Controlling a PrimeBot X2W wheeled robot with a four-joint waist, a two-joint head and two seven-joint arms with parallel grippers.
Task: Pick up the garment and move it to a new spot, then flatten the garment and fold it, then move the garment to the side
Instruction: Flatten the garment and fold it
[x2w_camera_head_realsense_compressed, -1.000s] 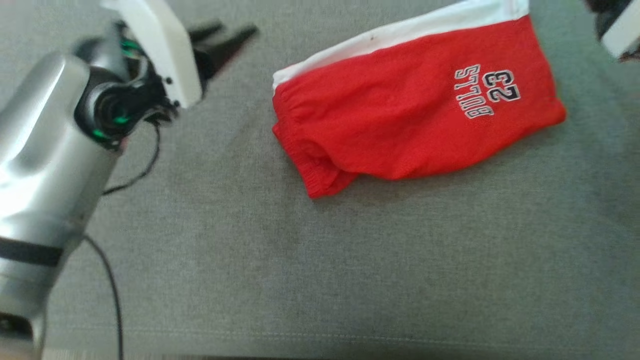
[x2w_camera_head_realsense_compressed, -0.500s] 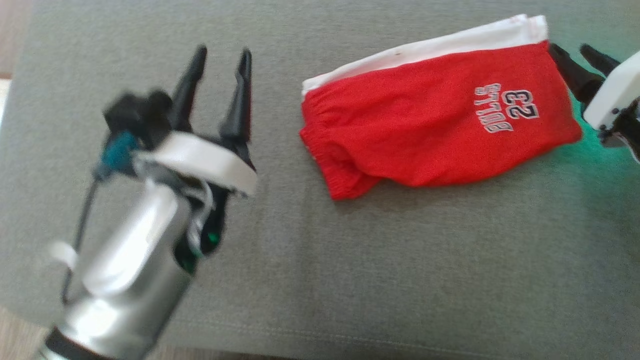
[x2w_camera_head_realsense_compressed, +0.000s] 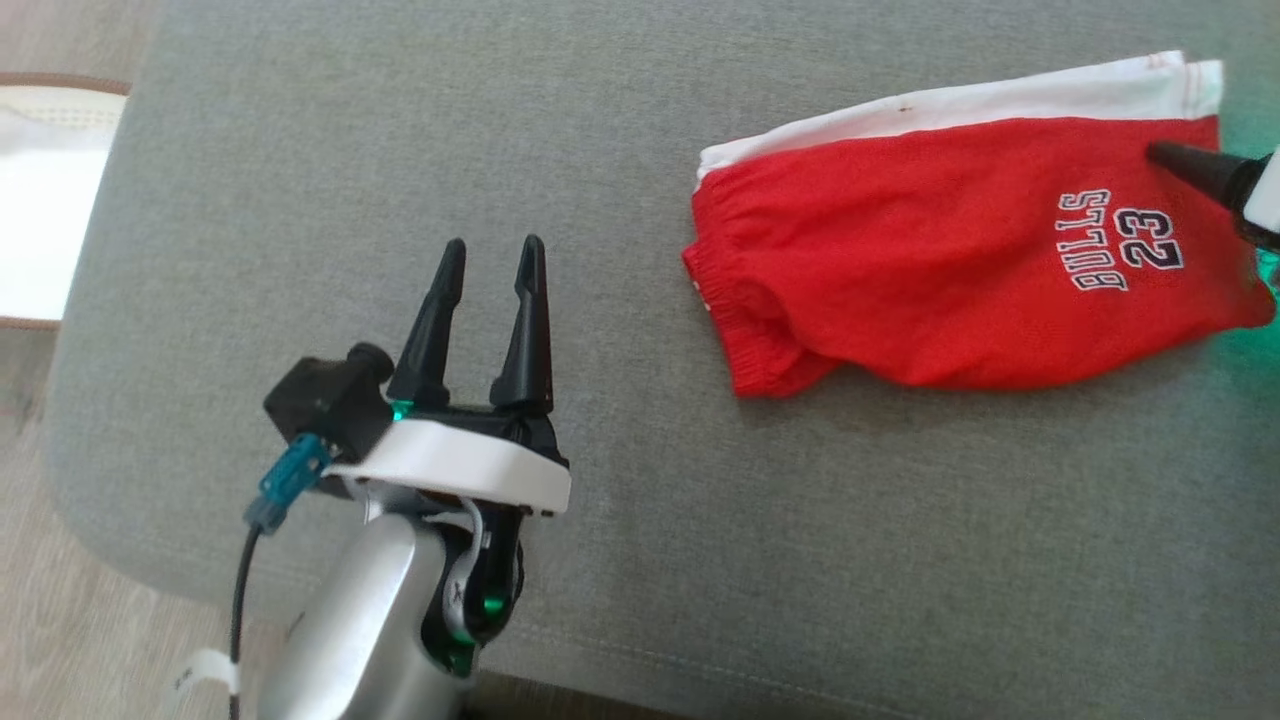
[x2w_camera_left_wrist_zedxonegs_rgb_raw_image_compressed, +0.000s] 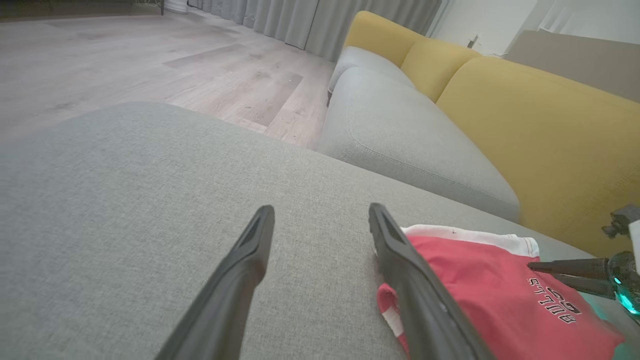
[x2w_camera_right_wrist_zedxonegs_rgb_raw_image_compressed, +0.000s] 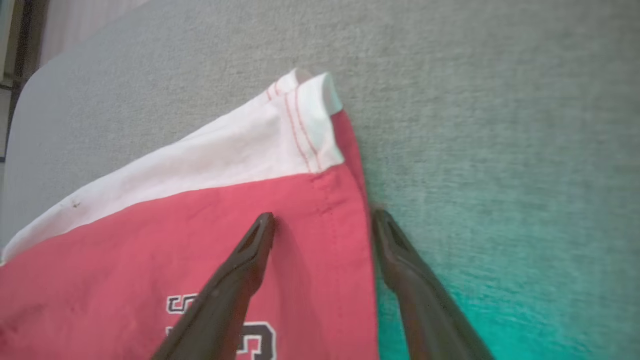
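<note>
A folded red garment (x2w_camera_head_realsense_compressed: 960, 260) with a white band and "BULLS 23" print lies at the right of the grey cushion (x2w_camera_head_realsense_compressed: 700, 550). My left gripper (x2w_camera_head_realsense_compressed: 493, 243) hovers open over bare cushion, well to the garment's left, holding nothing. In the left wrist view this left gripper (x2w_camera_left_wrist_zedxonegs_rgb_raw_image_compressed: 321, 209) has the garment (x2w_camera_left_wrist_zedxonegs_rgb_raw_image_compressed: 480, 295) at its lower right. My right gripper (x2w_camera_right_wrist_zedxonegs_rgb_raw_image_compressed: 324, 215) is open and straddles the garment's (x2w_camera_right_wrist_zedxonegs_rgb_raw_image_compressed: 175, 215) red side hem, one finger over the fabric and one over the cushion. One of its fingers (x2w_camera_head_realsense_compressed: 1195, 168) shows at the head view's right edge.
The cushion's front edge and rounded left corner drop to a wood floor (x2w_camera_head_realsense_compressed: 40, 500). A white object (x2w_camera_head_realsense_compressed: 40, 200) lies off the left side. Beyond the cushion stand a grey sofa seat (x2w_camera_left_wrist_zedxonegs_rgb_raw_image_compressed: 400, 135) and yellow backrests (x2w_camera_left_wrist_zedxonegs_rgb_raw_image_compressed: 525, 110).
The head camera has shifted, so the garment sits further right in the picture. My left arm swung to the front left, fingers now pointing forward. My right gripper moved in onto the garment's right edge.
</note>
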